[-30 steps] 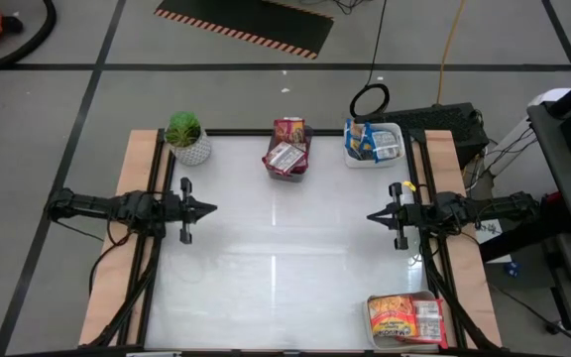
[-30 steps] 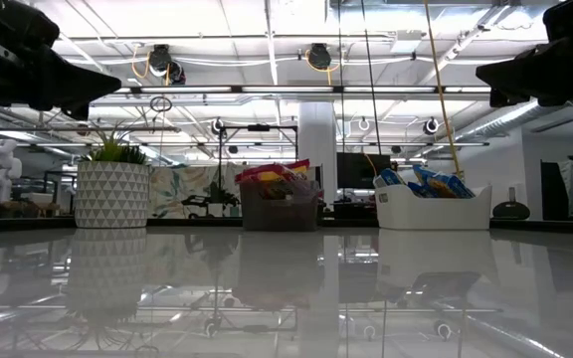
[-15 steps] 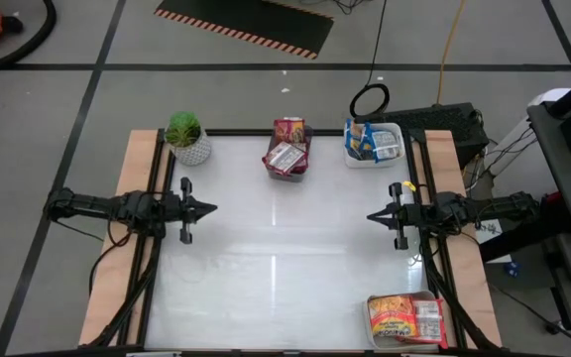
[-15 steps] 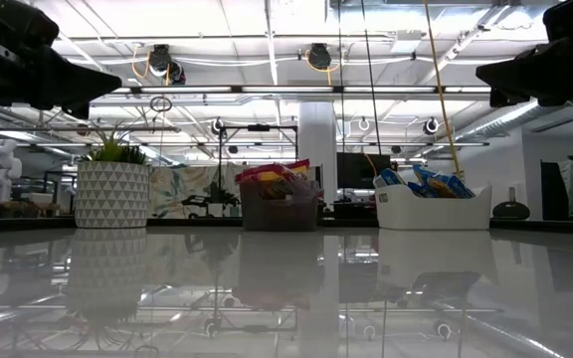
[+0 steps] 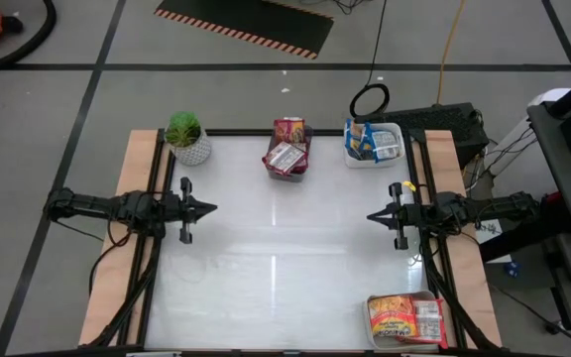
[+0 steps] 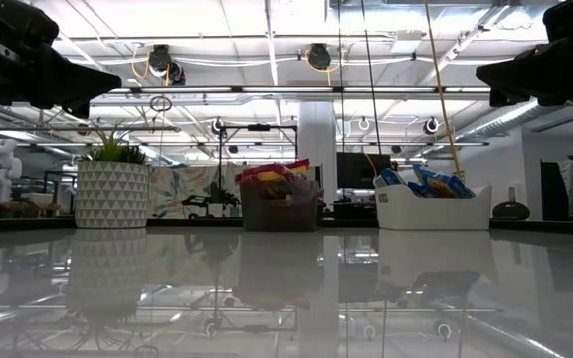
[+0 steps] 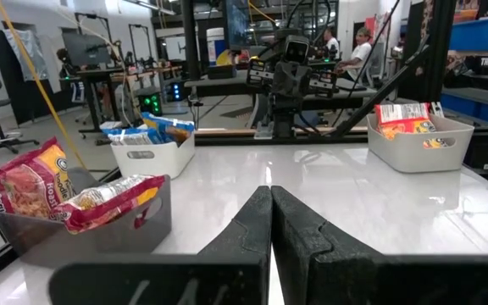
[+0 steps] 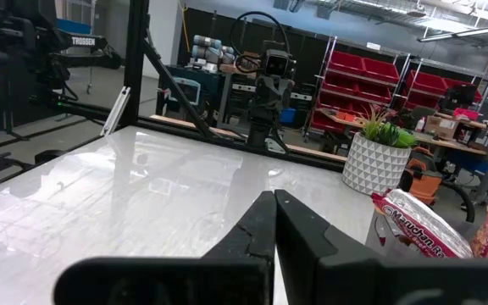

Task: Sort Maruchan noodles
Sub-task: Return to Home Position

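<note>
The Maruchan noodles lie in three trays. Red packets and a white one fill a grey tray [image 5: 287, 149] at the table's far middle. Blue-and-yellow packets [image 5: 370, 141] sit in a white tray at the far right. Orange-and-red packets [image 5: 401, 315] lie in a white tray at the near right corner. My left gripper [image 5: 209, 208] is shut and holds nothing; it hovers level over the table's left edge, pointing right. My right gripper [image 5: 372, 215] is shut and holds nothing over the right edge, pointing left.
A small potted green plant [image 5: 186, 137] in a white patterned pot stands at the far left corner. The glossy white tabletop [image 5: 285, 248] stretches bare between the two grippers. Wooden side rails [image 5: 117, 268] run along both table edges.
</note>
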